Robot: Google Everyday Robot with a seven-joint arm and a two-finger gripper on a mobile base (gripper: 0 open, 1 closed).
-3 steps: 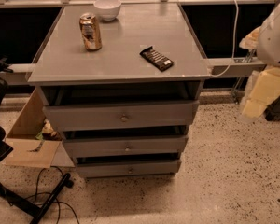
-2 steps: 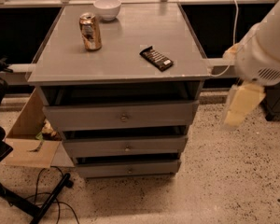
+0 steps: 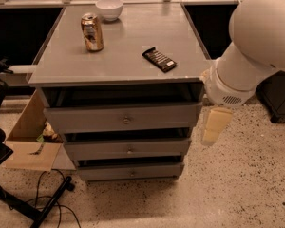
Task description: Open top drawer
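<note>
The grey cabinet [image 3: 118, 61] has three drawers stacked under its top. The top drawer [image 3: 85, 120] has the tallest, widest front, with a small round metal knob [image 3: 127, 120] at its centre. A dark gap shows above its front panel. My gripper [image 3: 216, 126] hangs as a cream-coloured piece below the big white arm [image 3: 256, 46]. It sits just off the right end of the top drawer's front, at about drawer height, well to the right of the knob. It touches nothing that I can see.
On the cabinet top stand a drink can [image 3: 92, 32], a white bowl [image 3: 109, 8] and a dark snack bar [image 3: 159, 59]. An open cardboard box [image 3: 31, 137] lies left of the cabinet. A black stand and cables [image 3: 42, 201] lie at front left. Speckled floor spreads to the right.
The arm has swung left and closer to the cabinet. The gripper has moved from well right of the cabinet to just beside the top drawer's right end. The drawers have not moved.
</note>
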